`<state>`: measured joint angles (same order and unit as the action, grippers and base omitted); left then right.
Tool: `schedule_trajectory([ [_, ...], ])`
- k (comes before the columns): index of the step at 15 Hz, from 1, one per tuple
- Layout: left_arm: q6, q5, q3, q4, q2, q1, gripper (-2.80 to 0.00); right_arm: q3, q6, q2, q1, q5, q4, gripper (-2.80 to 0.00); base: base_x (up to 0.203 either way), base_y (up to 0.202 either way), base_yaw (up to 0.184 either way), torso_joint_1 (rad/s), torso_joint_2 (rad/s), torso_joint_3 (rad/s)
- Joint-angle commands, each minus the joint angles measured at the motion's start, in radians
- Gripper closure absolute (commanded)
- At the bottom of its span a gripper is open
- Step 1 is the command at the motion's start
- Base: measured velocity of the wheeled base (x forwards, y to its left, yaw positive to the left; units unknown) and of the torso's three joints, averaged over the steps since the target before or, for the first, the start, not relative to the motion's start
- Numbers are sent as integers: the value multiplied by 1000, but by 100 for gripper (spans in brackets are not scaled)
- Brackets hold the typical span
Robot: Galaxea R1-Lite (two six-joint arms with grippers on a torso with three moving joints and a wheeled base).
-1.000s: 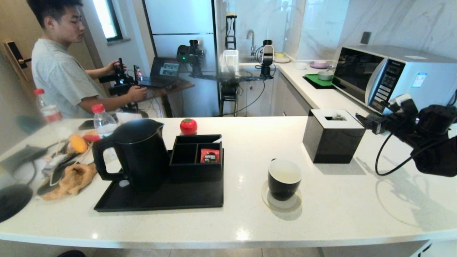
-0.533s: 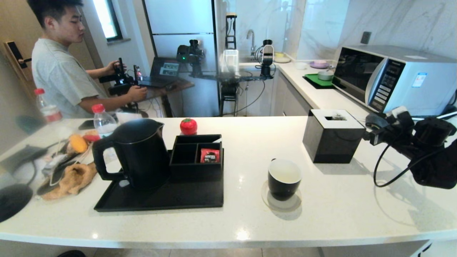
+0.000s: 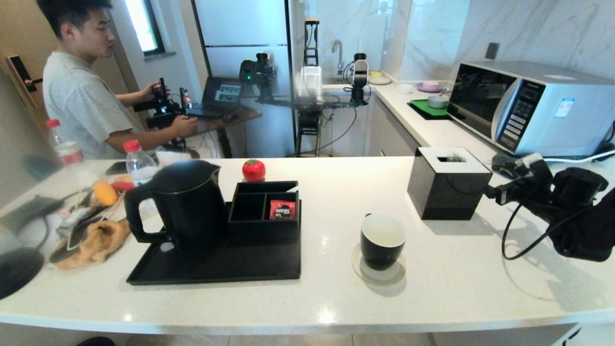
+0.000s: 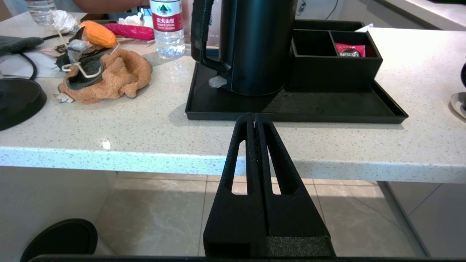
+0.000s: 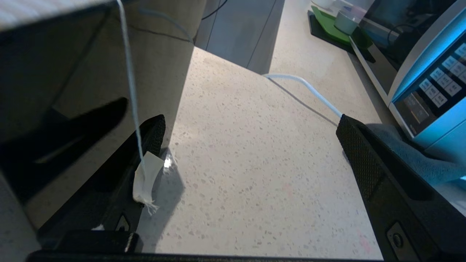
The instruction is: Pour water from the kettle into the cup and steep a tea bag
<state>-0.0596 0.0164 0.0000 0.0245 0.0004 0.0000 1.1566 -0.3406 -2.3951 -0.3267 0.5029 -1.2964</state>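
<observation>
The black kettle (image 3: 185, 206) stands on a black tray (image 3: 216, 271) at the left, also seen as the kettle (image 4: 255, 43) in the left wrist view. The cup (image 3: 383, 239), black outside and white inside, sits on a round coaster mid-counter. A greyish tea bag (image 3: 451, 157) rests in the top opening of the black tissue box (image 3: 448, 185). Its string (image 5: 129, 72) hangs down the box's side to a white tag (image 5: 145, 178). My right gripper (image 5: 251, 122) is open right of the box, the tag against one finger (image 5: 149, 142). My left gripper (image 4: 253, 115) is shut, empty, in front of the counter's front edge.
A compartment box holds a red sachet (image 3: 282, 209) on the tray. A microwave (image 3: 528, 105) and a white cable (image 5: 305, 91) lie behind my right arm. A bottle (image 3: 139, 163), an orange cloth (image 3: 98, 240) and clutter fill the left end. A person stands behind the counter.
My right arm has come down from above the tissue box's far right corner to beside its right face. The left arm, kettle and cup have not moved.
</observation>
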Motion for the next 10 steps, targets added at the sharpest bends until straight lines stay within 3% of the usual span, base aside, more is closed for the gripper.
schedule_trajectory([
  [1, 0, 0, 0, 0, 0, 1, 0, -11, -2, -12, -9, 3, -13, -280, 0, 0, 0, 0, 0, 0],
  [10, 0, 0, 0, 2, 0, 0, 0, -23, 0, -29, -71, 6, -34, -280, 0, 0, 0, 0, 0, 0],
])
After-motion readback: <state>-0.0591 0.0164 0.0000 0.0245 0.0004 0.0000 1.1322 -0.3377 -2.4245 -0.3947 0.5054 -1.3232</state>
